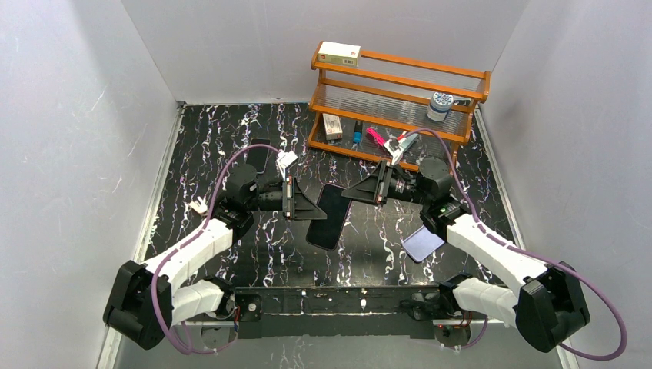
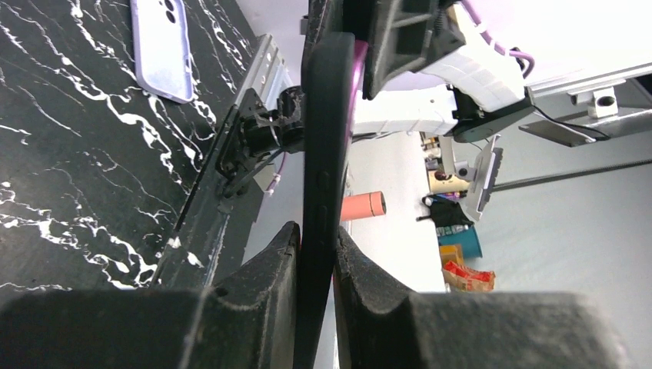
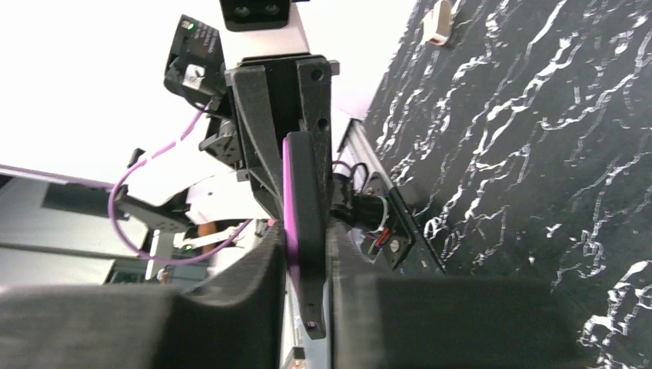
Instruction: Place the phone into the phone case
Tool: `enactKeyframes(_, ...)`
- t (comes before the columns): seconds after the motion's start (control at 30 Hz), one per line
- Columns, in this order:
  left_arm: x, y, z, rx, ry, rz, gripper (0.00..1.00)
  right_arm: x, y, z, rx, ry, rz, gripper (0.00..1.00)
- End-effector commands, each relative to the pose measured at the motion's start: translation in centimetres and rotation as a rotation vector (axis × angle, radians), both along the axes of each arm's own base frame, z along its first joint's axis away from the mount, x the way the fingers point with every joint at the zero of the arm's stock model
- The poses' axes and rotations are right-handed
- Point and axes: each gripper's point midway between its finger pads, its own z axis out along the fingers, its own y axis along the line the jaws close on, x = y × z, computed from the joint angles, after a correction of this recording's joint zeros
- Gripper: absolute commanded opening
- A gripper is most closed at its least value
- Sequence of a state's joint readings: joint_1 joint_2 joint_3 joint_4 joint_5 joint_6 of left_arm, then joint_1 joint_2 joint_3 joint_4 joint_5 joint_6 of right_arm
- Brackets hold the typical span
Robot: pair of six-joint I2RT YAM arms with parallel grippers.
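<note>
From above we see the phone (image 1: 328,217) only in part, since its upper end slips under the two end effectors. In both wrist views it shows edge-on, so its screen is hidden. A pink-purple strip runs along one face, and we cannot tell what it is. A second dark phone (image 1: 260,157) is half covered by the left arm. The phone case (image 1: 424,244) lies flat on the table (image 1: 200,138), well apart from the phone, its far corner cut off by the right forearm. Both arms reach inward with wrists level, facing each other over the table's middle. The left end effector (image 1: 311,209) is clamped on the phone, fingers (image 2: 261,277) pressed to either face. The right end effector (image 1: 352,192) is closing on the opposite end
</note>
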State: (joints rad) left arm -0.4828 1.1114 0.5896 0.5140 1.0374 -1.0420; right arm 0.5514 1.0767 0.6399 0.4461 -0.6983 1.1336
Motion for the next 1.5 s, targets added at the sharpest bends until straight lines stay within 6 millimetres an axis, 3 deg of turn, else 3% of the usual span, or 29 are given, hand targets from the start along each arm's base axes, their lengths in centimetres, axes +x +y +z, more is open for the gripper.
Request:
enactKeyframes(0.0,-0.7,0.2,0.5,-0.017,0.012,-0.031,0.00,-2.5,-0.7,5.0,0.183,-0.109,0.107,0.07)
enactKeyframes(0.03,-0.6,0.1,0.3,-0.009,0.019,-0.024,0.00,-2.5,-0.6,5.0,0.181,-0.108,0.110,0.01)
enactKeyframes(0.17,0.0,0.3,-1.5,0.081,0.033,0.000,0.00,-2.3,-0.5,5.0,0.150,-0.128,0.116,0.01)
enactKeyframes(0.3,0.5,0.5,-2.6,0.161,0.047,0.019,0.00,-0.8,-0.5,3.9,-0.047,-0.196,0.061,0.01)
enactKeyframes(0.37,0.7,0.6,-3.2,0.203,0.044,0.025,0.00,-0.7,-0.6,4.9,-0.046,-0.230,0.055,0.03)
enactKeyframes(0.47,1.2,0.5,-2.4,0.188,0.039,0.051,0.00,-1.4,-0.3,5.9,0.006,-0.219,0.100,0.25)
enactKeyframes(0.6,1.7,-0.2,0.7,0.047,0.048,0.092,0.00,-2.0,0.3,4.5,0.053,-0.183,0.107,0.29)
enactKeyframes(0.67,1.9,-0.2,1.3,0.023,0.051,0.113,0.00,-2.1,0.4,4.0,0.048,-0.171,0.102,0.27)
enactKeyframes(0.77,2.0,0.0,1.4,0.021,0.038,0.135,0.00,-2.3,0.4,3.7,0.042,-0.169,0.105,0.06)
enactKeyframes(0.8,2.0,0.0,1.3,0.024,0.036,0.141,0.02,-2.3,0.4,3.8,0.041,-0.176,0.103,0.01)
enactKeyframes(0.97,2.0,0.4,1.1,0.079,0.017,0.154,0.38,-2.6,0.2,4.1,0.028,-0.219,0.120,0.01)
enactKeyframes(1.03,2.3,0.6,1.3,0.102,-0.006,0.168,0.46,-3.1,0.3,3.9,0.029,-0.213,0.150,0.01)
enactKeyframes(1.2,3.1,0.3,2.3,0.088,-0.041,0.175,0.53,-3.9,0.3,3.2,0.065,-0.168,0.194,0.01)
enactKeyframes(1.47,3.9,-0.1,4.0,0.034,-0.080,0.182,0.51,-4.2,0.0,2.7,0.057,-0.147,0.191,0.01)
